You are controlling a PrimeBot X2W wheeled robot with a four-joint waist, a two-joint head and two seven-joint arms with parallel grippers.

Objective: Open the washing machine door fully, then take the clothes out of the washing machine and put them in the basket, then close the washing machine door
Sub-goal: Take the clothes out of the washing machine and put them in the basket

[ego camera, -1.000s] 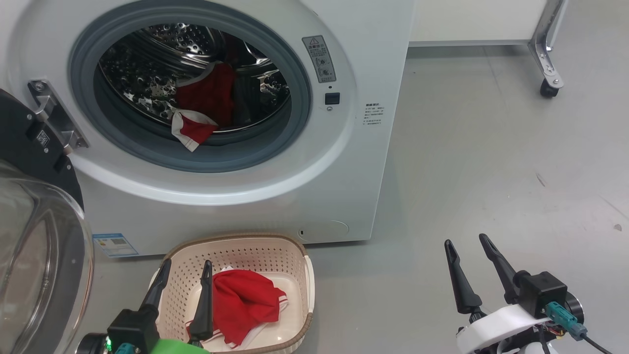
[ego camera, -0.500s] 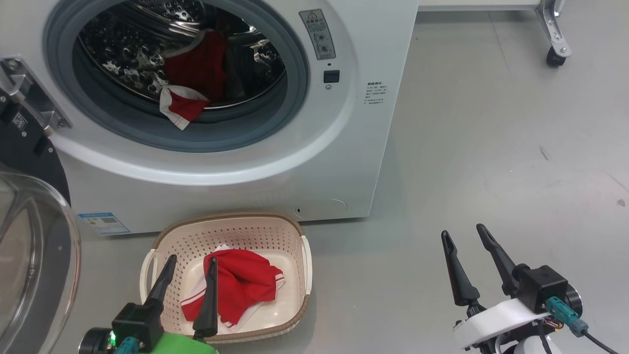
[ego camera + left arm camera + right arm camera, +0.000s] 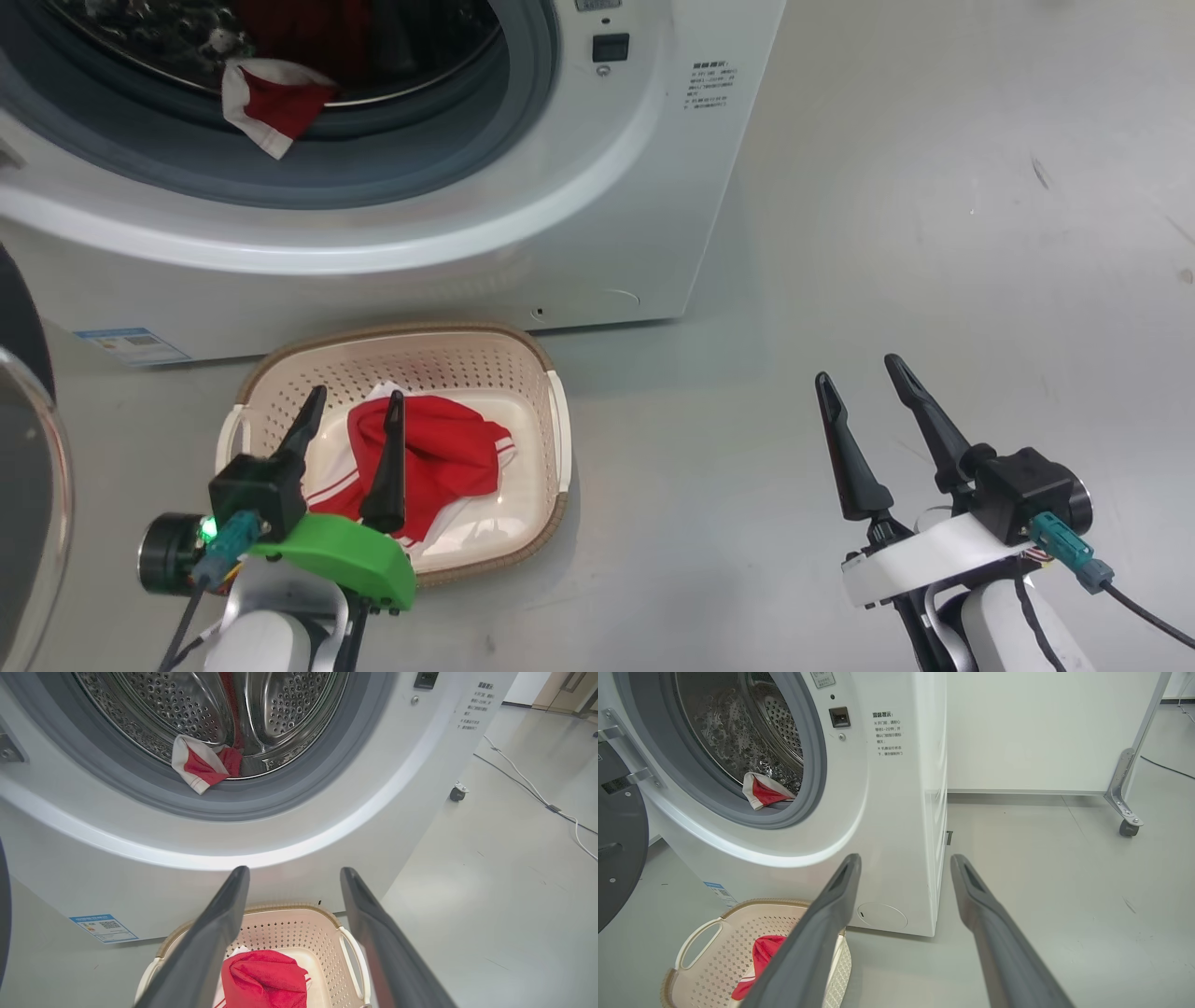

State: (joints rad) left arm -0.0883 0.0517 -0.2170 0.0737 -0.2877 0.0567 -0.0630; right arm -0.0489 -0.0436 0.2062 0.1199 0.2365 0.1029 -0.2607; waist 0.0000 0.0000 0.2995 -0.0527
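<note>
Head view: left tool spread wide, empty, over basket, red garment lying inside. Right tool wide, empty, well right of basket. Washing machine behind basket, door open, left of basket. Red-white clothes hang at drum lip, above basket. Step: unloading. Next likely: reach into drum, pinch cloth.

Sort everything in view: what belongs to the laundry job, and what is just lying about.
Belongs to the job:
washing machine
open door
basket
red garment hanging at the drum mouth
red garment already in the basket

Just lying about:
wheeled metal leg
floor cable
</note>
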